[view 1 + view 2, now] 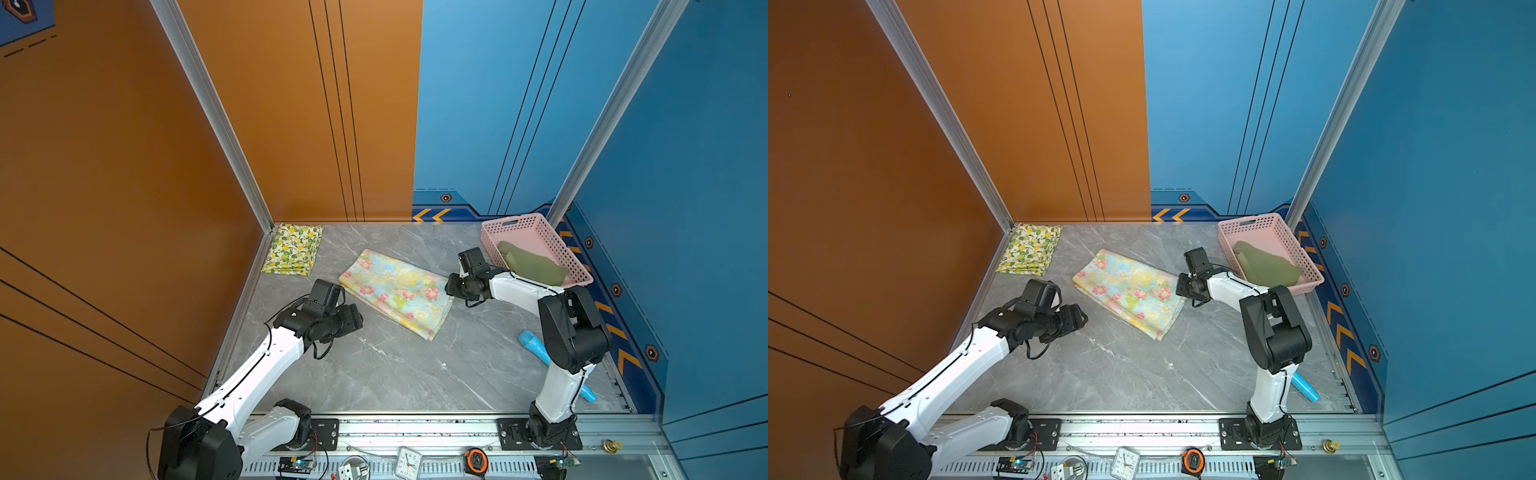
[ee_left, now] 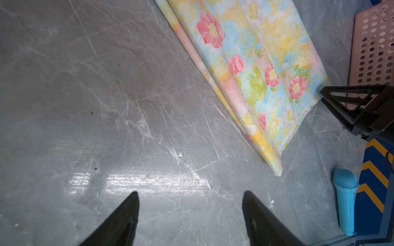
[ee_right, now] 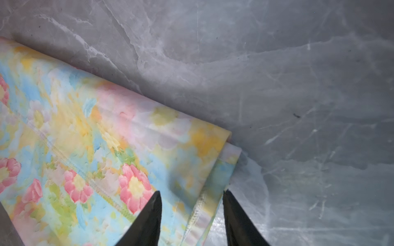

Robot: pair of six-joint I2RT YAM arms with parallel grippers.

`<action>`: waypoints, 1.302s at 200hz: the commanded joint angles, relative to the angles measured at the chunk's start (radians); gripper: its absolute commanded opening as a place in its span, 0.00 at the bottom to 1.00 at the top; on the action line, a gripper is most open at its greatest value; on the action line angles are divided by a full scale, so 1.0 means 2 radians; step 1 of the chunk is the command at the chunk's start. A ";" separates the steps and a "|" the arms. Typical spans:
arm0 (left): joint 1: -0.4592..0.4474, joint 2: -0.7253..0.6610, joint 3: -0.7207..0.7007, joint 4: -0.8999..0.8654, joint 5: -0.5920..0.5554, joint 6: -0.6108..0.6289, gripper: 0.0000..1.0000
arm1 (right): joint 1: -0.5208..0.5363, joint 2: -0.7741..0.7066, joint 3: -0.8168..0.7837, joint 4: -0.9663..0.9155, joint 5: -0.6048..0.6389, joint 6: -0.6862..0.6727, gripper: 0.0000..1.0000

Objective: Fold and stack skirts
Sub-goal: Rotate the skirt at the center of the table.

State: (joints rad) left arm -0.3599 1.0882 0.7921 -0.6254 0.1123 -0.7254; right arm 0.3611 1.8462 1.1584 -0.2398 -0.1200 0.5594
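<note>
A pastel floral skirt [image 1: 397,291] [image 1: 1129,293] lies folded flat mid-table. My right gripper [image 3: 191,191] [image 1: 451,286] is low at its right-hand corner, open, with the skirt's hemmed edge [image 3: 200,204] between the spread fingers. My left gripper [image 2: 189,193] [image 1: 355,320] is open over bare table just left of that skirt [image 2: 255,64], holding nothing. The lemon-print skirt [image 1: 293,248] [image 1: 1030,248] lies folded in the far left corner. An olive green skirt [image 1: 532,264] [image 1: 1266,266] sits crumpled in the pink basket.
The pink perforated basket [image 1: 519,220] [image 2: 375,42] stands at the back right against the blue wall. A blue microphone-shaped toy [image 1: 536,347] [image 2: 345,198] lies near the right arm's base. A clock [image 1: 408,461] and a tape measure [image 1: 476,459] rest on the front rail.
</note>
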 commanded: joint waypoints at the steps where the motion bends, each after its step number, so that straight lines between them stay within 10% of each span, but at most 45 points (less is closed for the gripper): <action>1: 0.004 -0.001 -0.004 -0.010 -0.011 0.008 0.78 | -0.002 -0.011 -0.015 0.022 -0.006 0.014 0.51; 182: -0.006 0.049 0.033 -0.006 -0.016 0.016 0.78 | -0.061 0.053 -0.077 0.338 -0.134 0.224 0.51; 260: -0.002 0.075 0.049 -0.009 -0.027 0.028 0.78 | -0.083 0.096 0.030 0.236 -0.086 0.155 0.61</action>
State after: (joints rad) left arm -0.3668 1.2148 0.8421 -0.6250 0.0929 -0.6998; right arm 0.2077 2.0335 1.1736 0.3138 -0.3496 0.9325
